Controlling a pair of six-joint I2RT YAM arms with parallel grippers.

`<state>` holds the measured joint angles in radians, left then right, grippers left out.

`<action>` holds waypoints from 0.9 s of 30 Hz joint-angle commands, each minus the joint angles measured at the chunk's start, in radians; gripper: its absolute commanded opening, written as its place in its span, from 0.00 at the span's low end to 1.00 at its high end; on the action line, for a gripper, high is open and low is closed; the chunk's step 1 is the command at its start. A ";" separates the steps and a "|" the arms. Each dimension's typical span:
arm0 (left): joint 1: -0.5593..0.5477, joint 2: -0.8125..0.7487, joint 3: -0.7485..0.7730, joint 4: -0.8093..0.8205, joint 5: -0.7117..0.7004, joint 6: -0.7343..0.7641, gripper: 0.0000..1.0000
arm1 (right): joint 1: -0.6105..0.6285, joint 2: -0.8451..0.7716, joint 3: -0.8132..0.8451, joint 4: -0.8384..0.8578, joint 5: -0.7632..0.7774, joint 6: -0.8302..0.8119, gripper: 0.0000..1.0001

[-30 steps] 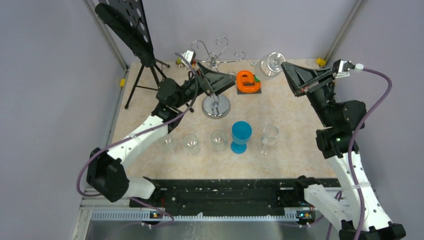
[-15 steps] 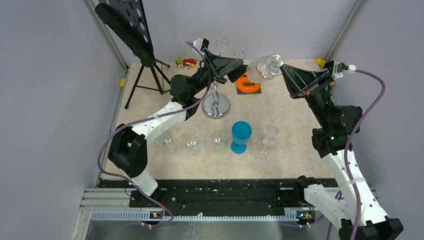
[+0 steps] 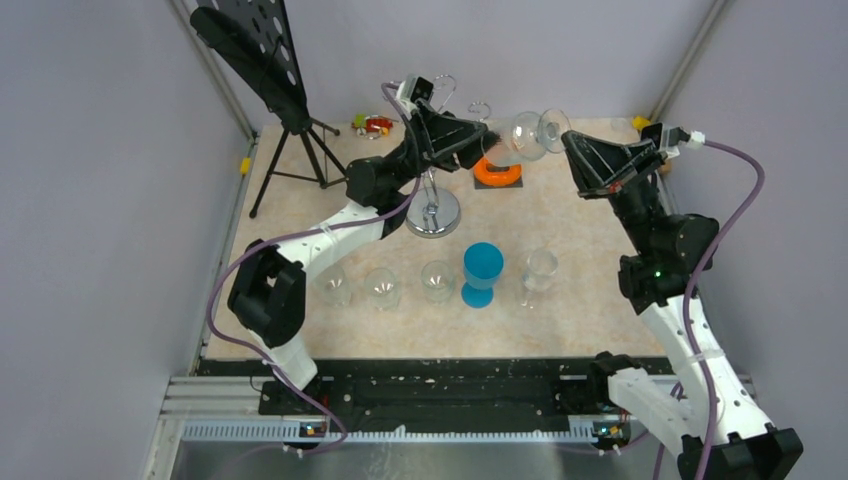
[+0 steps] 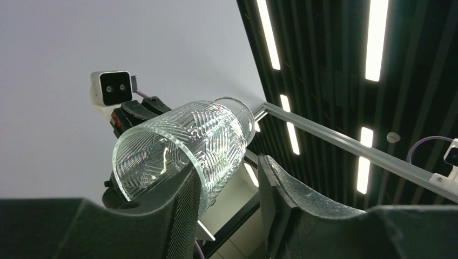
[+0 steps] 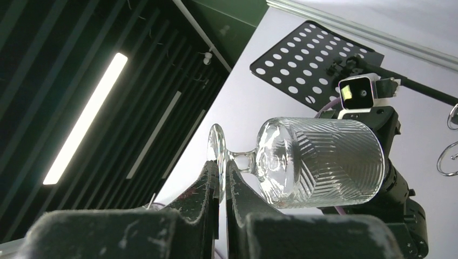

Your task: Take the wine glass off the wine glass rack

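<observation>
The wine glass [image 3: 525, 135] is clear with a ribbed bowl. It lies on its side in the air, to the right of the chrome wine glass rack [image 3: 433, 213] and apart from its curled hooks [image 3: 480, 105]. My right gripper [image 3: 570, 150] is shut on the glass's round foot [image 5: 216, 156]; the bowl [image 5: 318, 162] points toward the left arm. My left gripper [image 3: 487, 140] is open right at the bowl's rim. In the left wrist view the bowl [image 4: 183, 145] sits over the left finger [image 4: 178, 216] and the gripper [image 4: 229, 183] holds nothing.
A blue goblet [image 3: 482, 272] and several clear glasses [image 3: 540, 270] stand in a row across the table's middle. An orange object [image 3: 497, 172] lies behind the rack's base. The black music stand [image 3: 255, 50] is at the back left, with small toys [image 3: 375, 124] near the wall.
My left arm has risen and swung right, bringing its open gripper up to the bowl's rim. My right gripper has kept hold of the glass and turned it slightly.
</observation>
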<state>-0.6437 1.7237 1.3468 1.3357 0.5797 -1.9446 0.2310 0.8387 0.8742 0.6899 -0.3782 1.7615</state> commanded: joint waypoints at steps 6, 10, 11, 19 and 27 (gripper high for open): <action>-0.020 -0.033 0.076 0.156 0.040 -0.083 0.40 | -0.010 0.011 -0.025 0.099 0.034 0.026 0.00; -0.022 -0.029 0.091 0.145 0.058 -0.083 0.34 | -0.009 0.013 -0.029 0.097 0.036 0.027 0.00; -0.023 -0.029 0.096 0.140 0.063 -0.082 0.32 | -0.010 0.014 -0.030 0.094 0.036 0.026 0.00; -0.024 -0.032 0.134 0.045 0.146 -0.039 0.07 | -0.010 0.012 -0.038 0.073 0.033 0.018 0.00; -0.017 -0.081 0.125 -0.153 0.171 0.144 0.00 | -0.010 -0.067 -0.035 -0.150 0.153 -0.167 0.46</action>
<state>-0.6483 1.7210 1.4422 1.2816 0.6884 -1.9320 0.2279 0.8242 0.8307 0.6872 -0.3172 1.7470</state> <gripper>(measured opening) 0.089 0.334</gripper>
